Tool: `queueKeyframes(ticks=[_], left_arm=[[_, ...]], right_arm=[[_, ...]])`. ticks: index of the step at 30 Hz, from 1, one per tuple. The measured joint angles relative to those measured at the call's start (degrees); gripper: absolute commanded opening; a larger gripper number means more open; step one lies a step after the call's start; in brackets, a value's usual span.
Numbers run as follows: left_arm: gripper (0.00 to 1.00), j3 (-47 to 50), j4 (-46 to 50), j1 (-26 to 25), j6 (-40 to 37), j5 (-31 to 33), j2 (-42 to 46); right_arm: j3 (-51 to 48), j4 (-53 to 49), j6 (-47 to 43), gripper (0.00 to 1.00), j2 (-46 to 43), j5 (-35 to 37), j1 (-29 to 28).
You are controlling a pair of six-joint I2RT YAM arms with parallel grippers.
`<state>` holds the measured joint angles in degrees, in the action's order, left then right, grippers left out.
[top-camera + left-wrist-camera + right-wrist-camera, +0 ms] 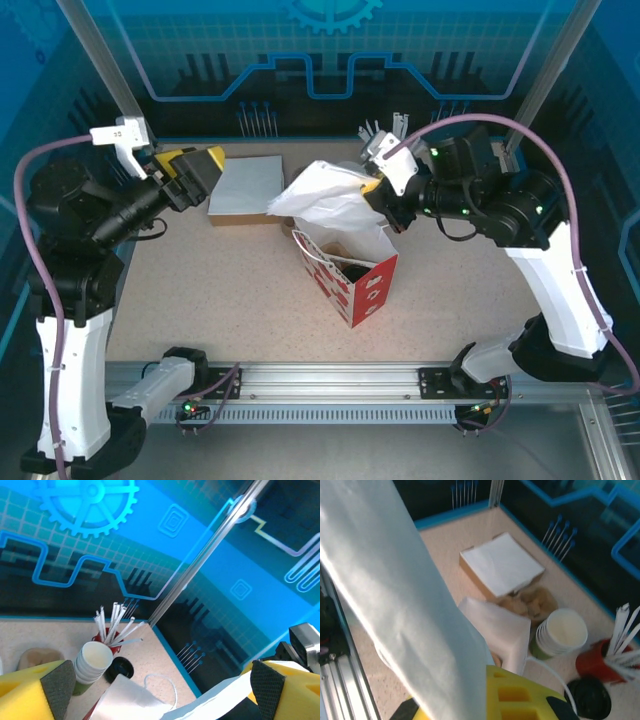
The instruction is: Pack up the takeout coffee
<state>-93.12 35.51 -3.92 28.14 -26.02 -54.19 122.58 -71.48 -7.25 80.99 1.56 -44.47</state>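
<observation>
Speckled table (230, 290), blue walls. Red bag (365, 290) stood in middle, mouth up. Right gripper (380, 192) pinched tight on white paper (325, 200) over bag. Left gripper (200, 170) spread wide, held nothing. Coffee cup: dark shape (350, 268) down in bag mouth maybe its top; I could not tell for sure, sides hidden. My guess: cup likely in, bag top not yet closed. Loose lid (590, 697) lay by cup stack (562, 632).

I see the white bag (395, 605) blurred across the right wrist view, and from above its edge lies under a yellow fingertip of the right gripper (380, 193), while the black lid (590, 698) is cut by the bottom edge and the straws (621, 625) by the right one.
</observation>
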Motion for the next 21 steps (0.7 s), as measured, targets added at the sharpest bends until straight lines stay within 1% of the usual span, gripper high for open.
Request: queueKeyframes(ticks=[6, 13, 21], left_arm=[[0.94, 2.7, 2.0, 0.0, -1.1, 1.7, 1.1], [0.94, 3.9, 2.2, 0.0, -1.3, 1.8, 1.3], [0.95, 4.4, 2.2, 0.0, -1.3, 1.8, 1.4]], right_arm=[[-4.2, -2.3, 3.0, 0.00, 0.0, 2.1, 0.0], [-10.3, -3.9, 8.0, 0.01, 0.3, 3.0, 0.0], [-11.2, -7.1, 10.5, 0.03, 6.5, 3.4, -0.6]])
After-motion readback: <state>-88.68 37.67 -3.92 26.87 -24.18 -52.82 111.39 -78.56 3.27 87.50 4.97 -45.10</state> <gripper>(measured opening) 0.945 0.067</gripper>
